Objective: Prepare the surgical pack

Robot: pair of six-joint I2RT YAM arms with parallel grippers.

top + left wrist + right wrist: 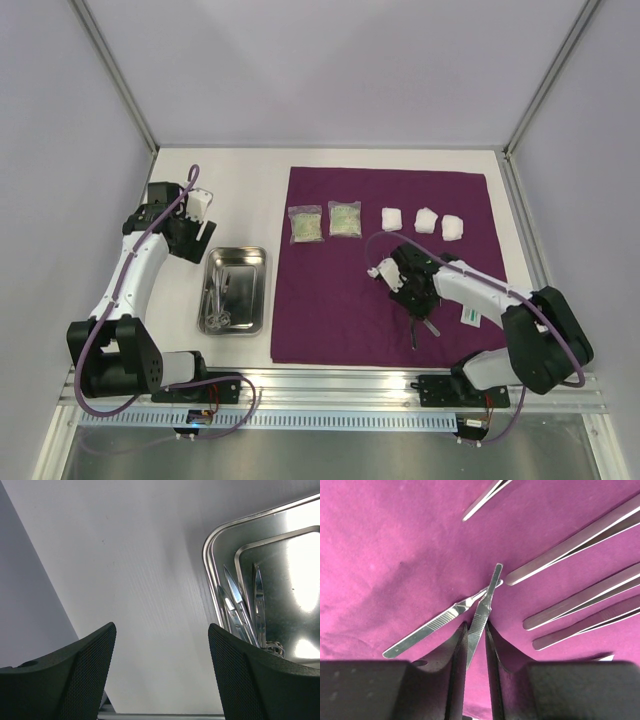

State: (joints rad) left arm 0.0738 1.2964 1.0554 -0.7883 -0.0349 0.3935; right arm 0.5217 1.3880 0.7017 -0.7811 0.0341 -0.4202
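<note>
The right gripper (476, 630), almost closed, pinches a scalpel (490, 592) by its handle, likely to straighten it on the cloth (380, 540); the left gripper (161, 627) waits wide open, empty.

At the bottom centre of the frame, the end effector (476, 630) pinches the middle of a scalpel handle (487, 597). It crosses a second handle (427, 630) on the purple cloth (395, 540). Several tweezers (580, 540) lie at the right.

White table (240, 175); grey walls (330, 70); aluminium rail (330, 385) at near edge
</note>
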